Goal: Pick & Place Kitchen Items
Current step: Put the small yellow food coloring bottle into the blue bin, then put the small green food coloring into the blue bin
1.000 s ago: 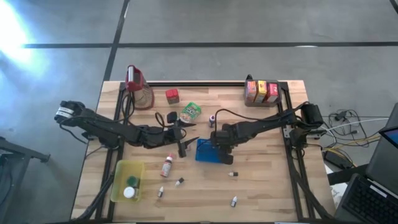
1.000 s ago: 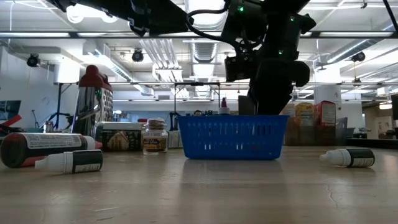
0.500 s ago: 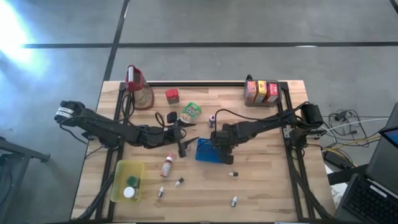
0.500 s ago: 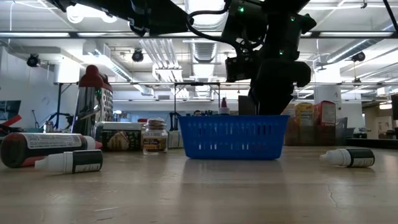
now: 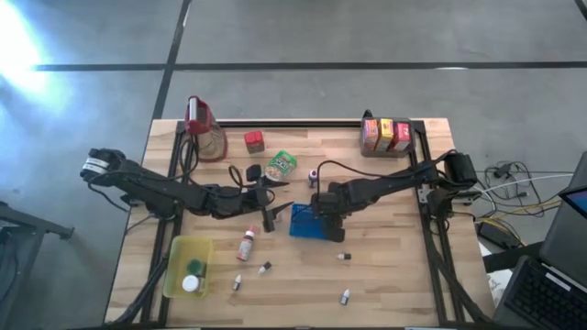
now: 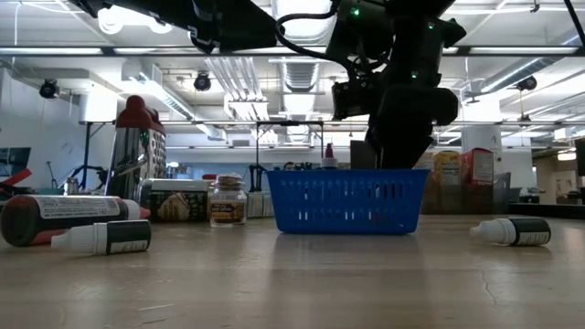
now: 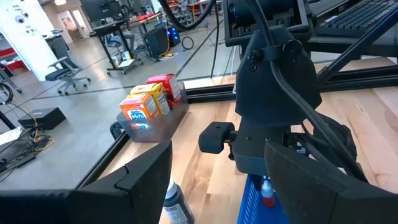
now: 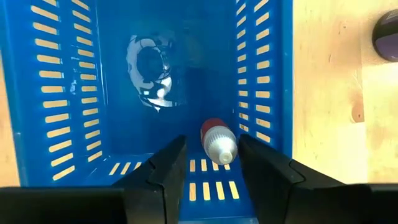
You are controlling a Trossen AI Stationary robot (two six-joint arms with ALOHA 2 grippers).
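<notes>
My right gripper point(image 8: 212, 140) points down into the blue perforated tray point(image 5: 307, 223), open. A small red bottle with a white cap point(image 8: 217, 142) sits on the tray floor between the fingertips, near one end wall, with a gap on either side. The same bottle point(image 7: 266, 190) shows in the left wrist view inside the tray. My left gripper point(image 5: 272, 203) hangs level just left of the tray, open and empty, facing the right arm. In the low view the tray wall point(image 6: 347, 201) hides the right fingertips.
A clear jug with a red top point(image 5: 204, 128), a red carton point(image 5: 254, 141) and a green packet point(image 5: 282, 165) stand at the far left. Cartons in a grey holder point(image 5: 385, 135) stand far right. A yellow bin point(image 5: 188, 266) and several small bottles point(image 5: 246, 245) lie near the front.
The blue tray has slid a little toward the table's right edge. Both arms have kept still.
</notes>
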